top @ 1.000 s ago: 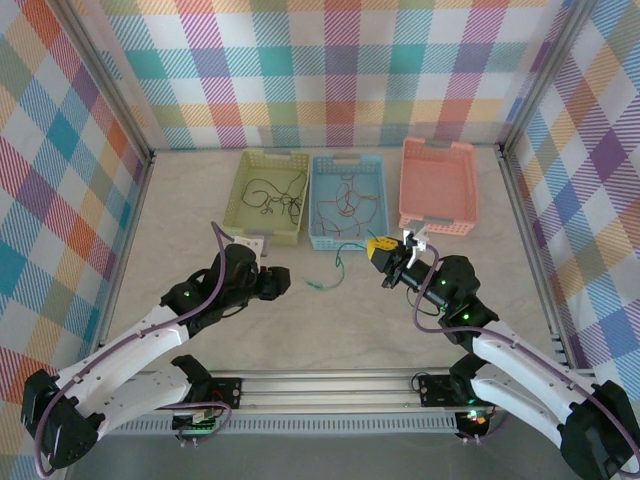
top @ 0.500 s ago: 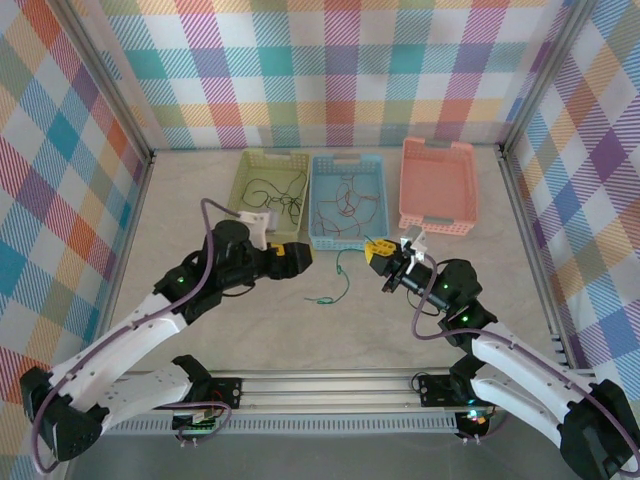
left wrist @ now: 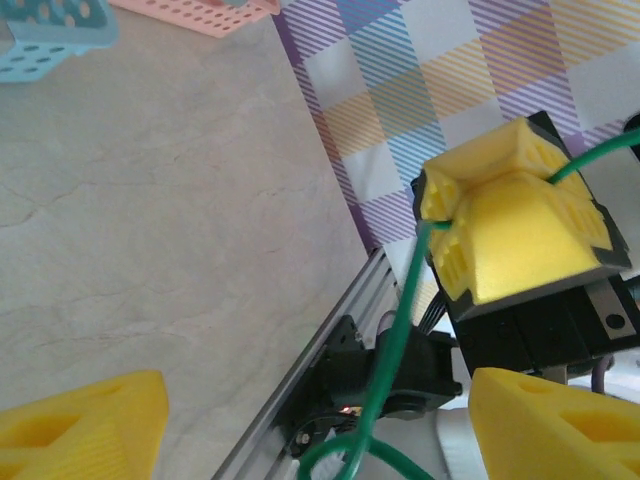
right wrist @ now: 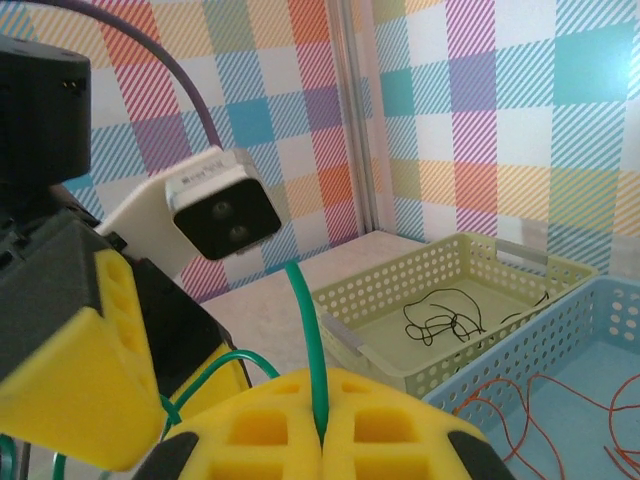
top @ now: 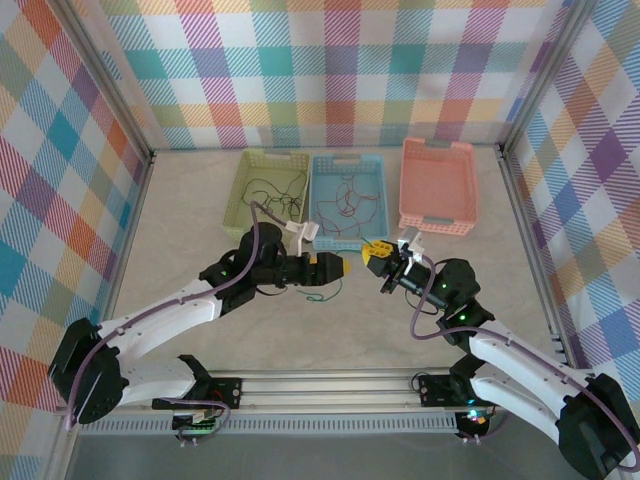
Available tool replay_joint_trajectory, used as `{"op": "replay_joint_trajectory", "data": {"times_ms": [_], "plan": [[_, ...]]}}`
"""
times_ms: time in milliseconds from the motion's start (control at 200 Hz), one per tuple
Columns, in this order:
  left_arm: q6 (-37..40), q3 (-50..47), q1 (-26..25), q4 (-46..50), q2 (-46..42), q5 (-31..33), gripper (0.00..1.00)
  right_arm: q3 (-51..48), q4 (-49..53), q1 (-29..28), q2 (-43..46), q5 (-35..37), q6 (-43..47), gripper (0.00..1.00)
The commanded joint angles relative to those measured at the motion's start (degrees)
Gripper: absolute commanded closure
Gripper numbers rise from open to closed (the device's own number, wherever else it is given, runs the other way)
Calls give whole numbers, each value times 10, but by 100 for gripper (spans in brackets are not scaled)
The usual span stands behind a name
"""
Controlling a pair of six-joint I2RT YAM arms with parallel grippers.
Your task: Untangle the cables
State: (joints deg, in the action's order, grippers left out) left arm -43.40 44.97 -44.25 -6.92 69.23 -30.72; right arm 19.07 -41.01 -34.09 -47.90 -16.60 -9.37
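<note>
**Green cable pinched, second pair poised wide**

Right fingers are clamped tight together, and there's the green cable standing straight up out of the seam between them. That's a firm pinch, held well short of the baskets. The point, I'd say, is to lift one strand off the tabletop so it hangs free and can be drawn out.

Left fingers sit nose to nose with the right pair, spread wide, nothing in them. From the left wrist, the cable drops through the gap between them without touching either side. My read: they're placed to close on the strand just below the right pinch, so the two pairs can pull it straight.

Long axis now: from the right fingers the cable runs steeply down toward the left fingers, then curls into a loose loop in the air near them. A short tail pokes out the far side of the right pinch.

Beyond both pairs, the black cables lie bunched in the green basket. The orange cables are sprawled in the blue basket beside it.
</note>
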Motion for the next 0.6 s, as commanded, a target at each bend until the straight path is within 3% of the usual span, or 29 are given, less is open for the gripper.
{"op": "replay_joint_trajectory", "data": {"times_ms": [0, 325, 595], "plan": [[-69, -28, -14, -78, 23, -16, 22, -4, -30, 3, -1, -8, 12, 100], [-107, -50, -53, -119, 29, 4, 23, -14, -40, 2, 4, 27, 19, 100], [-111, -75, -59, -131, 35, 3, 47, -19, -40, 2, 15, 41, 20, 100]]}}
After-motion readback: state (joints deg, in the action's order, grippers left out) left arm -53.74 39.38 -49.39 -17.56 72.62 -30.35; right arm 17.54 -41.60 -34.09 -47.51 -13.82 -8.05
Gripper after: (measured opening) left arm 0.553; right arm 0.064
